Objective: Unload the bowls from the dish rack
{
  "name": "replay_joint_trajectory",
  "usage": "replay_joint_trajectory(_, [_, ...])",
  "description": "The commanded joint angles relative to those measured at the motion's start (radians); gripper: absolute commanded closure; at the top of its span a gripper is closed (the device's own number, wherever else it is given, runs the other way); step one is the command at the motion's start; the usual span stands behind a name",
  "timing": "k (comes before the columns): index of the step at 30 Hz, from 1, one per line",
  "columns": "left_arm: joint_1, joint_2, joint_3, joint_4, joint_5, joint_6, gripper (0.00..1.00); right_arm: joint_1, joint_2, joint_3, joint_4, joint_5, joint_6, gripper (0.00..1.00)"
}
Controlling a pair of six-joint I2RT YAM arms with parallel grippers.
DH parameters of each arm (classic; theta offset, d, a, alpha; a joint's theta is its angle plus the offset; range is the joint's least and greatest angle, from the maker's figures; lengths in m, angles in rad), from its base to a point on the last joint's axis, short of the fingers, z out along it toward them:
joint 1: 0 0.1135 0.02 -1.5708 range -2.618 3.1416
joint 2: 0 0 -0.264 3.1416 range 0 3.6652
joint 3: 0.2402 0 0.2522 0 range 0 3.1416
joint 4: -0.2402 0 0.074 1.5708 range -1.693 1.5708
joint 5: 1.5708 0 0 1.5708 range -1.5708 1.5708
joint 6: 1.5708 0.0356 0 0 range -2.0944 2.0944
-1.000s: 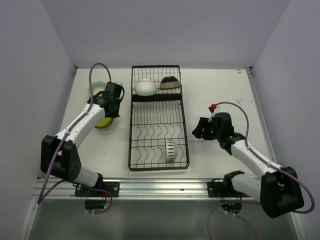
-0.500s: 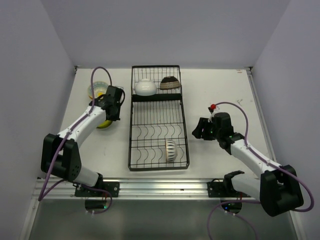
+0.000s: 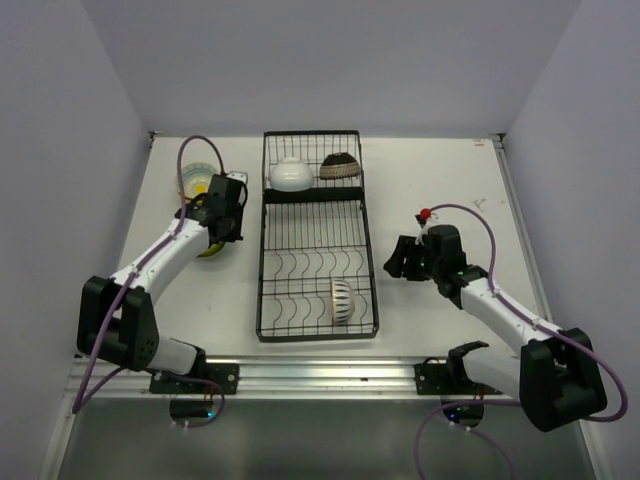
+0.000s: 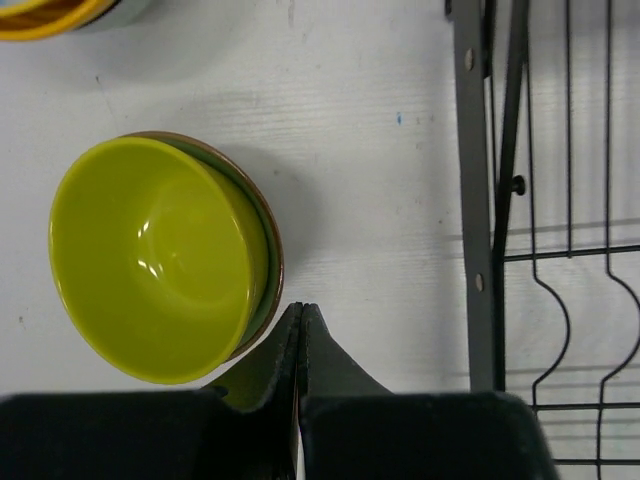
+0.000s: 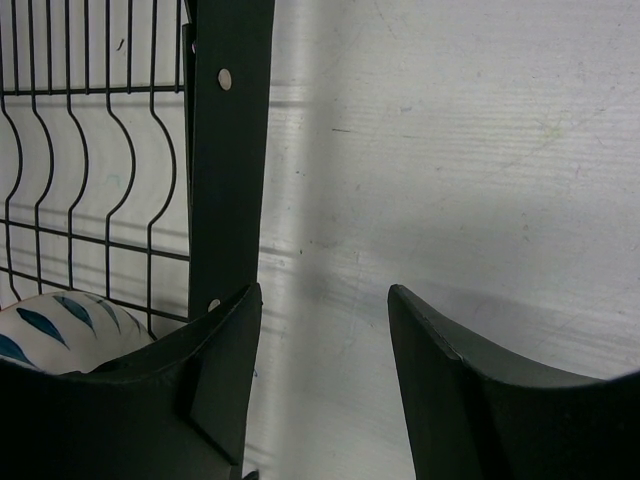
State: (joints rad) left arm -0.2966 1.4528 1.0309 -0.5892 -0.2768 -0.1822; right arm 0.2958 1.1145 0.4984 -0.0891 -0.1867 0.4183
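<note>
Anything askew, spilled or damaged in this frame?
The yellow-green bowl sits off-centre in the brown-rimmed bowl beneath it, left of the dish rack; the stack looks lopsided. Nothing spilled or broken.

- A white surface (image 3: 450,180) spreads beneath and around the left end effector (image 4: 301,312) and the right end effector (image 5: 325,292). Just below them it shows faint scuffs and small specks.
- A pale lilac back wall (image 3: 330,60) rises beyond both end effectors, at the surface's far edge.
- The left side wall (image 3: 50,150) stands outward of the left end effector, and the right side wall (image 3: 590,150) outward of the right one.
- A metal rail (image 3: 320,372) runs along the near edge, behind both.
- The light is soft and even, with dim shadows.
</note>
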Motion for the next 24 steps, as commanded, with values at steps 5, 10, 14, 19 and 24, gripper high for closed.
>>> replay_joint_trajectory(5, [0.007, -0.115, 0.015, 0.085, 0.021, -0.011, 1.00, 0.008, 0.015, 0.015, 0.034, -0.011, -0.004, 0.43])
replay_joint_trajectory(10, [0.013, -0.086, 0.011, 0.051, -0.056, -0.043, 1.00, 0.009, 0.021, 0.015, 0.035, -0.011, -0.006, 0.43])
replay_joint_trajectory(14, [0.025, -0.069, 0.006, 0.040, -0.096, -0.074, 1.00, 0.011, 0.022, 0.015, 0.037, -0.011, -0.006, 0.43])
replay_joint_trajectory(19, [0.037, -0.066, -0.014, 0.054, -0.113, -0.083, 1.00, 0.012, 0.027, 0.014, 0.040, -0.010, -0.006, 0.43])
replay_joint_trajectory(24, [0.040, -0.055, -0.041, 0.072, -0.102, -0.086, 1.00, 0.014, 0.033, 0.014, 0.043, -0.010, -0.006, 0.43])
